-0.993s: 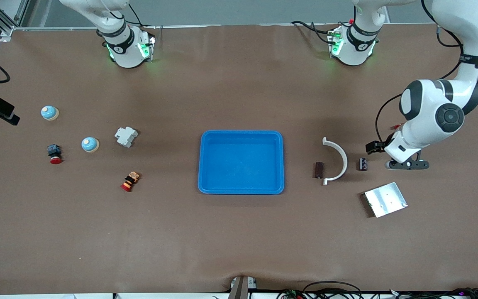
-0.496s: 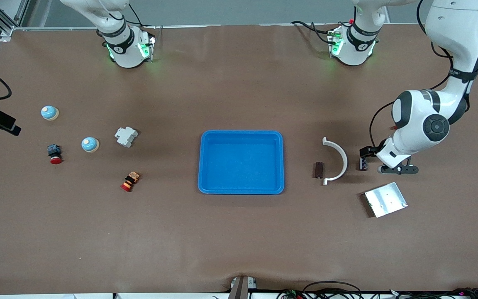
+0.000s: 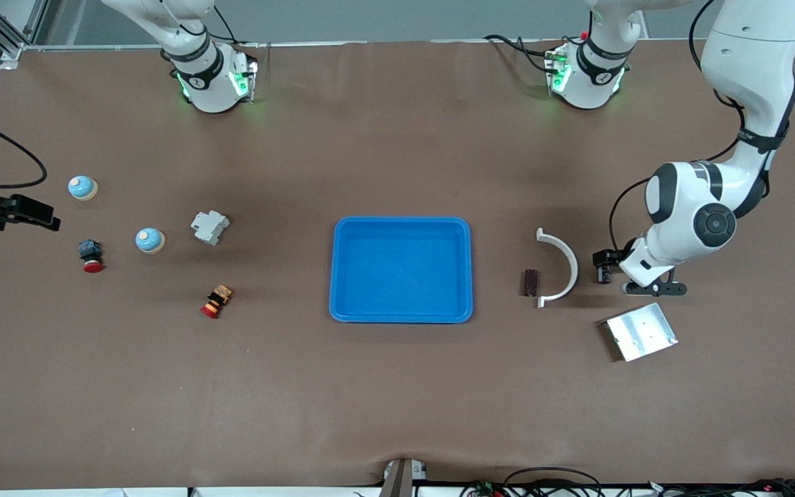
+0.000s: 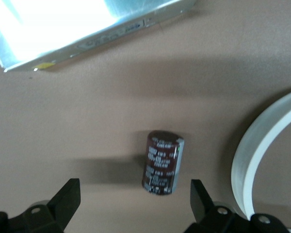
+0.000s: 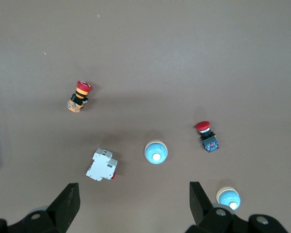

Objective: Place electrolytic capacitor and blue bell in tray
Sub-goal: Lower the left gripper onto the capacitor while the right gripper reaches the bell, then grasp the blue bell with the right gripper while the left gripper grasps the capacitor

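Front view shows one blue tray [image 3: 401, 269] in the middle of the table, with nothing in it. Toward the right arm's end lie two blue bells [image 3: 83, 187] [image 3: 150, 239], two red-capped push buttons [image 3: 90, 255] [image 3: 217, 301] and one white breaker [image 3: 209, 226]. Toward the left arm's end lie two dark capacitors [image 3: 530, 281] [image 3: 604, 274], one white curved piece [image 3: 542, 237] between them, and one silver metal plate [image 3: 640, 331] nearer the camera.

The left gripper [image 3: 608, 273] is low over the capacitor that lies toward the left arm's end of the curved piece. In the left wrist view its fingers [image 4: 68, 199] stand wide apart with that capacitor [image 4: 162, 162] lying between them, untouched.

The right gripper [image 3: 21, 210] hangs at the table's edge near one bell, fingers [image 5: 68, 201] apart, holding nothing.
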You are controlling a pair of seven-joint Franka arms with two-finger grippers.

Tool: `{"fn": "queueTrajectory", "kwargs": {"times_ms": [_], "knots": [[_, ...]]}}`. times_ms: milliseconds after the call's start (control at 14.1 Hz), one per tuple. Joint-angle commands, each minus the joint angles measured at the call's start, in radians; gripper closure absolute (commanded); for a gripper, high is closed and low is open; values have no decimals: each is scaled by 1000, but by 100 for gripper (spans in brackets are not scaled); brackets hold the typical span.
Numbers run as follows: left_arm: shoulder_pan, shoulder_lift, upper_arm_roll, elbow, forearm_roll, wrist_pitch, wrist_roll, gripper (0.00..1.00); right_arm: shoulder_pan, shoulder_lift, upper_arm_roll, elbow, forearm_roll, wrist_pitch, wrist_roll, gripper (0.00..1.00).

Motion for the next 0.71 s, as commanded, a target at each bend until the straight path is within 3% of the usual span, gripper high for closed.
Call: {"fn": "queueTrajectory", "kwargs": {"times_ms": [0,496,638], "knots": [[-4,32,-3,37,22,5,-3,0,-27,-33,12,-133,-11,104,-21,0],[-9,58,-3,54,19,6,-14,2,-127,-36,14,-434,-8,475,-162,0],[-13,58,-3,54,16,6,-15,27,-127,-38,14,-500,-1,555,-162,0]]}}
